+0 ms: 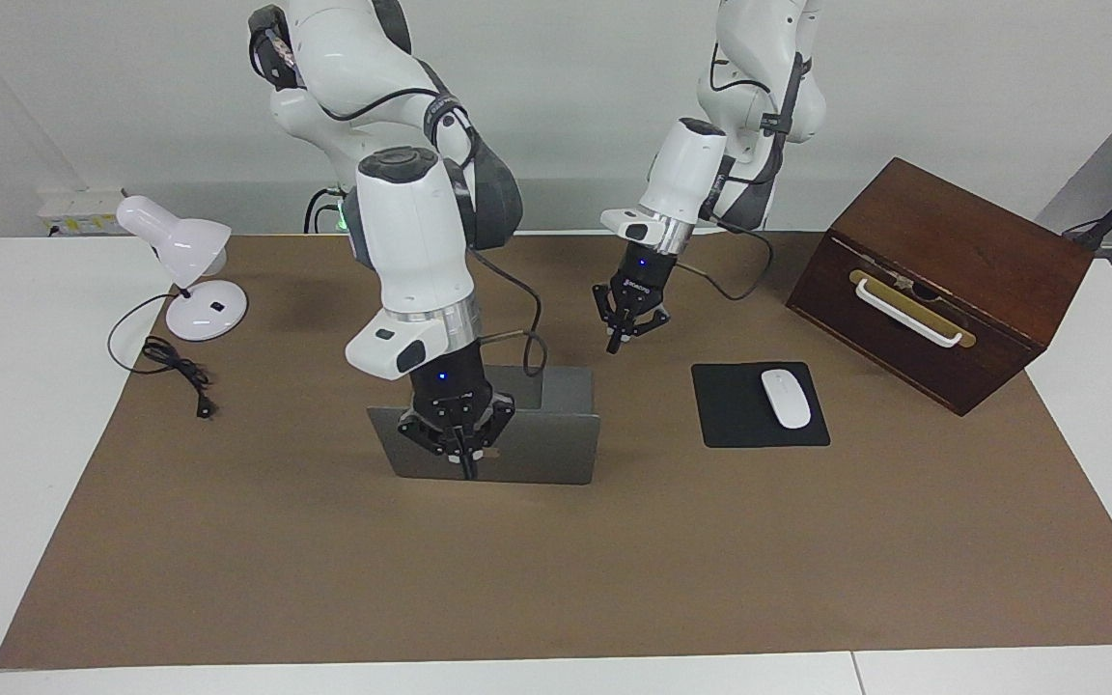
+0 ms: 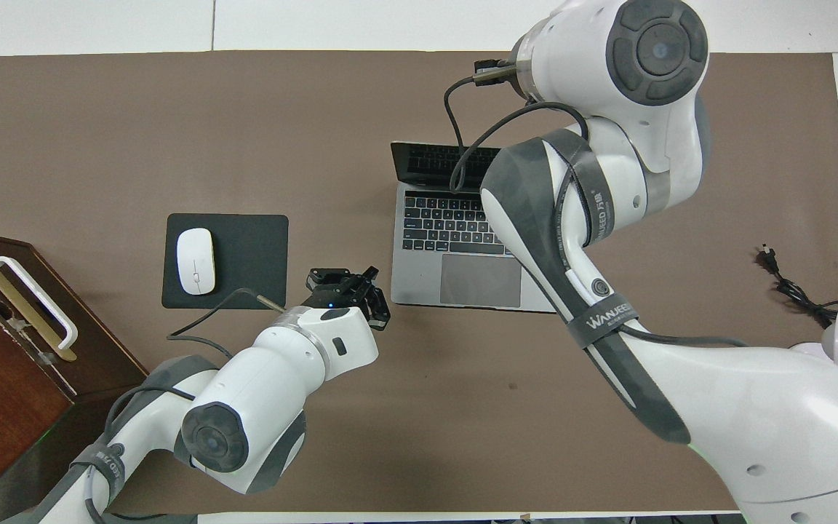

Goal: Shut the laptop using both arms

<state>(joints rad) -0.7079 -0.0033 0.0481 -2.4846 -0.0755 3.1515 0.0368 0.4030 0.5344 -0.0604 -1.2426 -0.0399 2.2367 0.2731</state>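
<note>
The silver-grey laptop (image 1: 546, 449) stands open in the middle of the brown mat, its lid upright and its keyboard toward the robots; it also shows in the overhead view (image 2: 477, 280). My right gripper (image 1: 467, 468) is shut and points down in the air beyond the outer face of the lid, higher than its top edge; the right arm hides it in the overhead view. My left gripper (image 1: 616, 340) is shut and empty. It hangs in the air over the mat by the laptop's corner nearest the robots, between laptop and mouse pad, and shows in the overhead view (image 2: 361, 287).
A black mouse pad (image 1: 730, 425) with a white mouse (image 1: 786, 398) lies toward the left arm's end. A dark wooden box (image 1: 942, 280) with a white handle stands past it. A white desk lamp (image 1: 184, 265) and its black cord (image 1: 175, 367) are at the right arm's end.
</note>
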